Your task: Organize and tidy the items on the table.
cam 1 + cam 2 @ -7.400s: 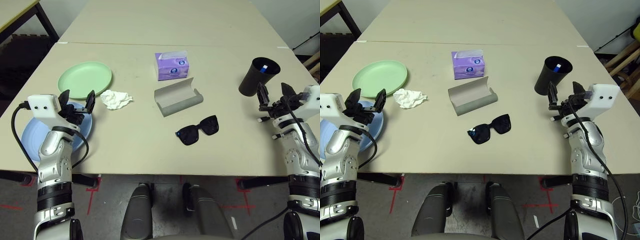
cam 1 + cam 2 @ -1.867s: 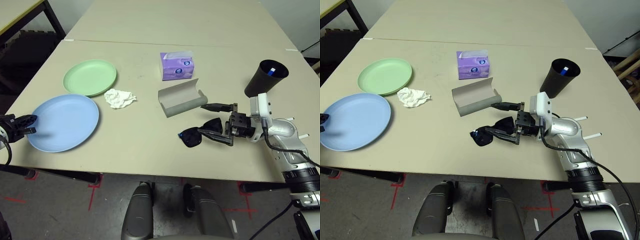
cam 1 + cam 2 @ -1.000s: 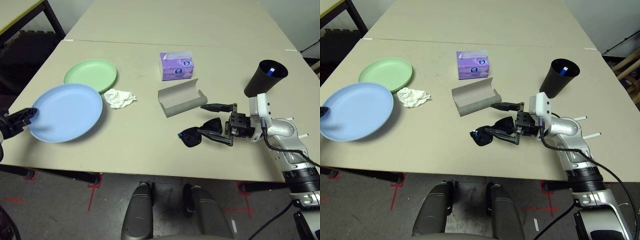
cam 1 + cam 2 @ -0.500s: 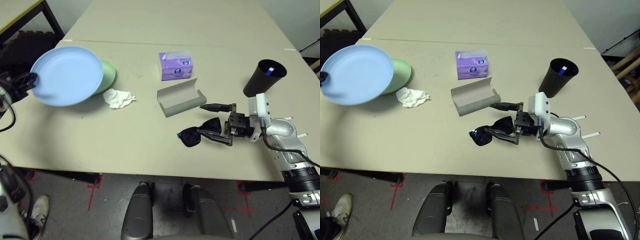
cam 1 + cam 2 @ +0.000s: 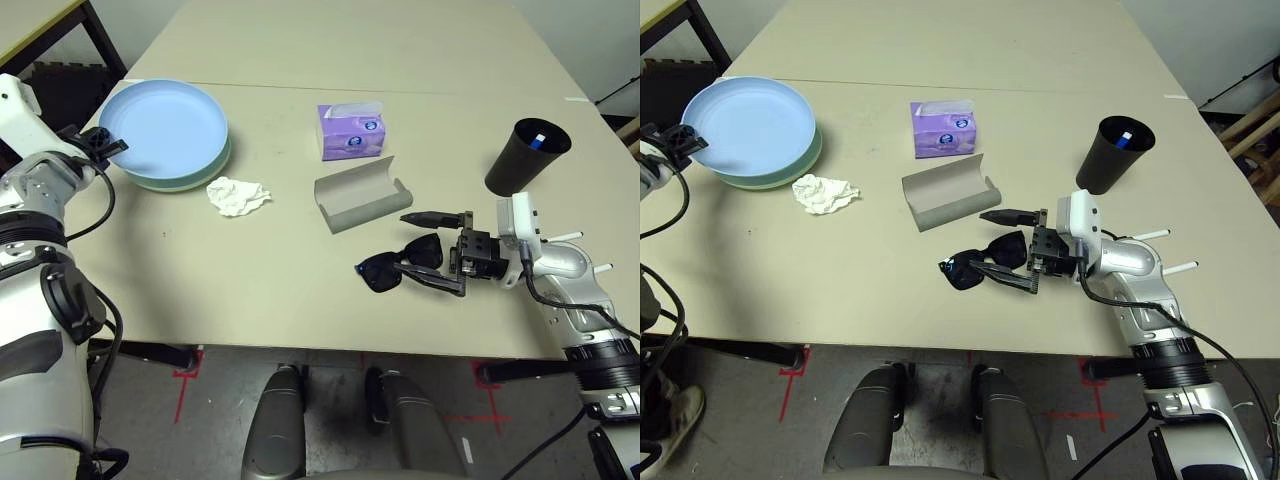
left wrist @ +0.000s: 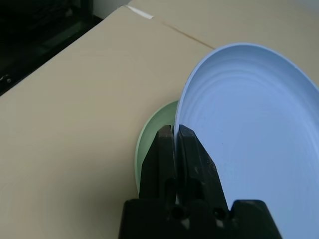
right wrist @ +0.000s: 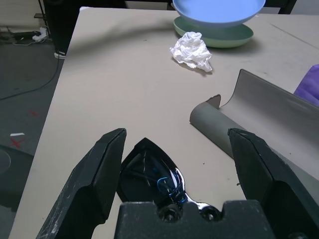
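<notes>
The light blue plate (image 5: 165,125) hangs slightly tilted just over the pale green plate (image 5: 780,172) at the table's (image 5: 250,290) far left. My left gripper (image 6: 174,133) is shut on the blue plate's left rim. A crumpled white tissue (image 5: 235,196) lies next to the plates. The grey glasses case (image 5: 360,195) lies open at mid-table. In front of it are the black sunglasses (image 7: 149,169), and my right gripper (image 7: 177,132) hovers open above them, not closed on them.
A purple tissue box (image 5: 350,133) stands behind the case. A black cup (image 5: 520,155) with a small blue-and-white thing in it stands at the right, behind my right forearm. A second table adjoins the far edge.
My left arm has lifted the blue plate from the near left and carried it away from me, over the green plate. The right gripper has moved from near the cup to the sunglasses, which have not moved.
</notes>
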You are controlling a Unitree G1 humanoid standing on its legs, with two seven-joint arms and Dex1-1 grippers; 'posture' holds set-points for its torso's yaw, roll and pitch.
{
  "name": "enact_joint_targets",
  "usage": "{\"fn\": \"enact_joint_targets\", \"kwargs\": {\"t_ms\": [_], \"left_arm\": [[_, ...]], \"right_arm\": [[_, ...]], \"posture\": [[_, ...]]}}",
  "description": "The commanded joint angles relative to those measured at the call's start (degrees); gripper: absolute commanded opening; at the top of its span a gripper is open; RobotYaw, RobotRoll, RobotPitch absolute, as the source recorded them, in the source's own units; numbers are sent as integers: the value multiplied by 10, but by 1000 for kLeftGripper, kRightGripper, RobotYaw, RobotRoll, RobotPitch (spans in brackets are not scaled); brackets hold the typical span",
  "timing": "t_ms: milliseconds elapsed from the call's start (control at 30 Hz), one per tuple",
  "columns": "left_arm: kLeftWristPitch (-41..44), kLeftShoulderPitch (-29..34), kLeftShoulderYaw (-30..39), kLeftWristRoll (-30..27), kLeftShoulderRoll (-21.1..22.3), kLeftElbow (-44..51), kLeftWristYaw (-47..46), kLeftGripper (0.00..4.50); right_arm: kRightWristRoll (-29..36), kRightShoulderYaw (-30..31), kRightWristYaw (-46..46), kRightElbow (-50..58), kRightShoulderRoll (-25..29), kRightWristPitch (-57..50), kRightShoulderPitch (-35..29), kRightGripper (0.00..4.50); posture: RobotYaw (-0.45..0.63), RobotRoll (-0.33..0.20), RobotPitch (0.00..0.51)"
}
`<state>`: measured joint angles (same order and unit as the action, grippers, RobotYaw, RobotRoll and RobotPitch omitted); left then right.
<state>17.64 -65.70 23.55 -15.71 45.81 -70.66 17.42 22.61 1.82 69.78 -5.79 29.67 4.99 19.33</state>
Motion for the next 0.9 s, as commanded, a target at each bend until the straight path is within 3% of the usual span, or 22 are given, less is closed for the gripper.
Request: {"fn": "enact_joint_targets", "kwargs": {"t_ms": [33, 133, 433, 467, 733, 900], "left_arm": [[-27, -7, -11, 20, -2, -12, -17, 27], [-33, -4, -18, 24, -10, -7, 8, 798], [-8, 60, -66, 18, -39, 83, 204, 4234], [0, 73, -68, 15, -41, 102, 215, 4463], [70, 169, -70, -13, -55, 272, 237, 4463], [72, 201, -98, 0, -44, 324, 275, 4463]], "right_arm": [[2, -4, -4, 15, 7, -5, -10, 4500], [3, -6, -8, 15, 8, -5, -10, 4500], [9, -19, -34, 7, 6, -19, 2, 4500], [13, -22, -41, 8, 4, -26, 1, 4500], [11, -41, -104, 4, -10, -47, -3, 4500], [6, -43, -136, 3, -8, -76, -9, 4500]], "posture": [[134, 0, 187], [135, 0, 187], [145, 0, 184], [147, 0, 185], [161, 0, 185], [161, 0, 183]]}}
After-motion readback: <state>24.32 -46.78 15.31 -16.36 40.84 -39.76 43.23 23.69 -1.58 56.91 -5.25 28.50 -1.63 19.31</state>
